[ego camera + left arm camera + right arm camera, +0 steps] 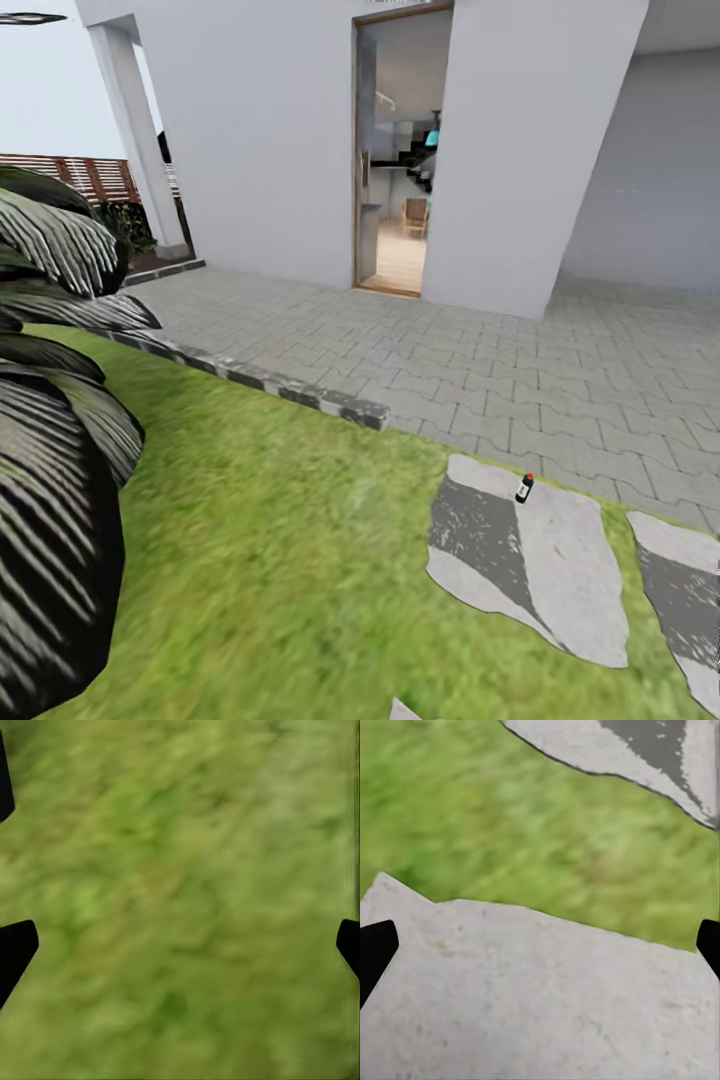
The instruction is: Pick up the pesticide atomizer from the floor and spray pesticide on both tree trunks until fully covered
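Garden w/ green lawn [280,560] in foreground, grey paving [520,370] beyond, dark kerb [280,385] between them. White house wall [260,130] at back w/ open doorway [400,160]; brown slat fence [90,175] far left behind a white pillar [135,130]. Big dark striped leaves [50,420] crowd left edge, close to camera. Small dark atomizer [524,488] w/ red cap, upright on a pale stepping stone [540,560] set in grass, lower right of head view, near paving edge; second stone [685,590] just beside it to the right. Left gripper [180,945]: black fingertips [15,949] at both frame edges, spread wide, nothing between, blurry grass below. Right gripper [540,945]: fingertips [375,945] likewise wide apart, empty, over pale stone slab [540,1005] w/ grass strip [510,817] beyond.
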Controlling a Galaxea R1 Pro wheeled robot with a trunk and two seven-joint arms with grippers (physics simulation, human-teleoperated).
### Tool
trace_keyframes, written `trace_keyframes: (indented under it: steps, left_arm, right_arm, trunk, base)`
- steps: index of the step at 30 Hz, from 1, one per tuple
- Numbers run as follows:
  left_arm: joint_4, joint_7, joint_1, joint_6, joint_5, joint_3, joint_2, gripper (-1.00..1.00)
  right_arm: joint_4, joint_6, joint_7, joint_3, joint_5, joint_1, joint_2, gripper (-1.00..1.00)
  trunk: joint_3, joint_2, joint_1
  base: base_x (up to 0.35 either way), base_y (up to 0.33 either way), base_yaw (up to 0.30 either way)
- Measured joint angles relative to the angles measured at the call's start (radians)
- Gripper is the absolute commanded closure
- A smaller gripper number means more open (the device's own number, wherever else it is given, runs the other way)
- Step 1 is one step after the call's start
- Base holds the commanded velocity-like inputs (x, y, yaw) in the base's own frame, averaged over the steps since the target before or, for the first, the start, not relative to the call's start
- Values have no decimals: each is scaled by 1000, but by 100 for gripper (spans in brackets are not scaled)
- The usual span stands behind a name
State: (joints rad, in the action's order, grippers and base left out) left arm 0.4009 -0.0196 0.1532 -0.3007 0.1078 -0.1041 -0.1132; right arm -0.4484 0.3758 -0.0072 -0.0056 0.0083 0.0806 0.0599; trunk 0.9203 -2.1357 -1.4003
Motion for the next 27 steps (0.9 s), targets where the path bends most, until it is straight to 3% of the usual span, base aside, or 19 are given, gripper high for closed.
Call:
trace_keyframes:
  steps: [27]
  left_arm:
    - [0,0,0,0,0,0,0,-100]
  right_arm:
    - [1,0,0,1,0,0,0,-100]
  trunk:
    - [-15,0,0]
  base:
    - [322,137,-252]
